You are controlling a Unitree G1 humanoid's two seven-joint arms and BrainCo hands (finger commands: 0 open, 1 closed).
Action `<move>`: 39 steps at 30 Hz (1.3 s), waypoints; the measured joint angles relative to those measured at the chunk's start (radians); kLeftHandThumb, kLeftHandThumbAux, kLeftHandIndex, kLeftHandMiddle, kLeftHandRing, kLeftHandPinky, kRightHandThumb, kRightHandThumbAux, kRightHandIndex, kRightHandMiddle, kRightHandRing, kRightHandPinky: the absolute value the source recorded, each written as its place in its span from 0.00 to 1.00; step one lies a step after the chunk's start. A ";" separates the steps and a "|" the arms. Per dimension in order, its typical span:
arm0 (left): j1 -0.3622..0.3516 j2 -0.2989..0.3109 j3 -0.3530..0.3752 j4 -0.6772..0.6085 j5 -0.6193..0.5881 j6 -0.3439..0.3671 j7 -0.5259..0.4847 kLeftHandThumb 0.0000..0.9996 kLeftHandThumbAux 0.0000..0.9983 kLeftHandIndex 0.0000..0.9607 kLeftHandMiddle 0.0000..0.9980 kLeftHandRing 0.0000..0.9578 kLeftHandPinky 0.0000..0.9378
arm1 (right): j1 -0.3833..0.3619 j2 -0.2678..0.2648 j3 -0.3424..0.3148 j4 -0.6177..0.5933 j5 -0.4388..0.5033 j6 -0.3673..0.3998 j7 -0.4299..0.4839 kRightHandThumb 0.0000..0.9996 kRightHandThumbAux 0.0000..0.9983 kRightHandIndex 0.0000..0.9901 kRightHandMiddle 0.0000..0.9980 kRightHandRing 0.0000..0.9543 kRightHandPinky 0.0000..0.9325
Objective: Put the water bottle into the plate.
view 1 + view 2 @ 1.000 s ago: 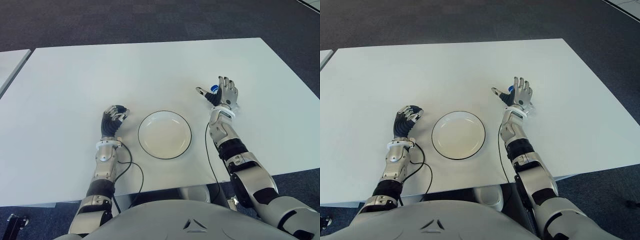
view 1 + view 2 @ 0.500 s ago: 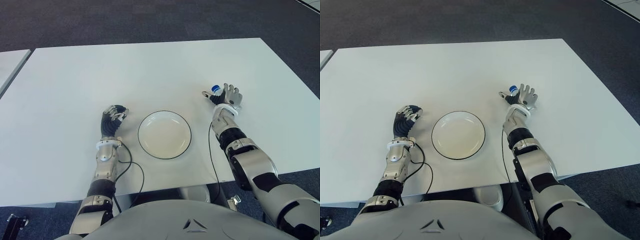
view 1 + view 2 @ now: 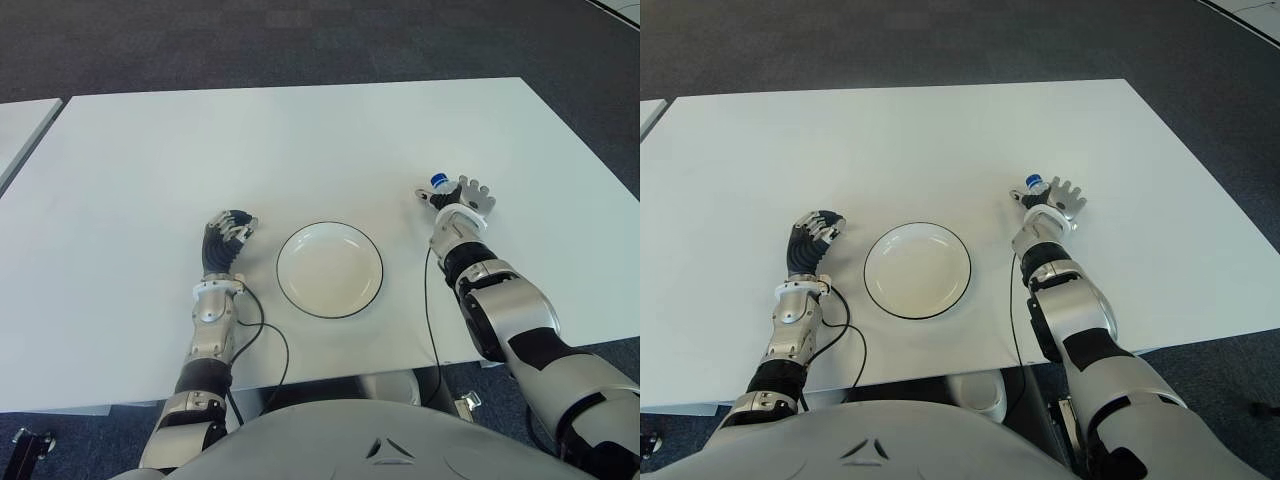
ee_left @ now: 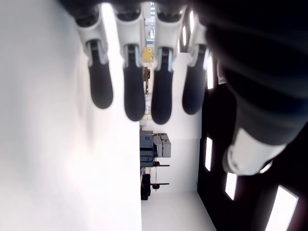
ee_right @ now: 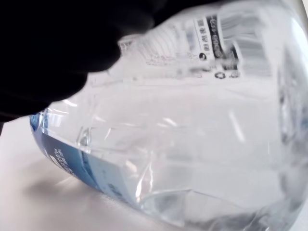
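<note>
A clear water bottle point(image 5: 192, 134) with a blue label fills the right wrist view, lying against the white table. In the eye views only its blue cap point(image 3: 438, 181) shows, right of the plate. My right hand point(image 3: 464, 194) is low at the bottle just behind the cap, its fingers point(image 3: 1068, 189) spread, and it hides the bottle's body. The white plate point(image 3: 281, 270) with a dark rim sits at the table's front centre with nothing in it. Left of the plate shows my left hand point(image 3: 228, 236), idle, its fingers point(image 4: 134, 86) loosely bent and holding nothing.
The white table point(image 3: 250, 140) stretches far behind the plate and both hands. A black cable point(image 3: 262, 330) loops from my left wrist toward the front edge. Dark carpet surrounds the table, and a second table's corner point(image 3: 20, 125) shows at far left.
My right hand has dropped from a raised pose down toward the table and shifted a little right, staying spread by the bottle cap. The left hand and plate have not moved.
</note>
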 measured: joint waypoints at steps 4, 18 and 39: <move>0.003 0.000 0.002 -0.003 -0.003 0.001 0.000 0.71 0.72 0.44 0.43 0.43 0.45 | -0.010 -0.004 0.000 0.015 0.010 0.009 0.018 0.35 0.34 0.00 0.00 0.00 0.00; 0.007 -0.002 0.001 -0.020 -0.007 0.020 0.006 0.71 0.72 0.44 0.43 0.44 0.45 | -0.015 0.002 -0.023 0.021 0.049 0.043 0.028 0.30 0.46 0.00 0.00 0.00 0.00; 0.014 -0.001 -0.001 -0.030 -0.006 0.025 0.013 0.71 0.72 0.44 0.45 0.46 0.47 | 0.010 -0.026 -0.109 0.019 0.115 -0.071 -0.065 0.68 0.71 0.43 0.52 0.55 0.62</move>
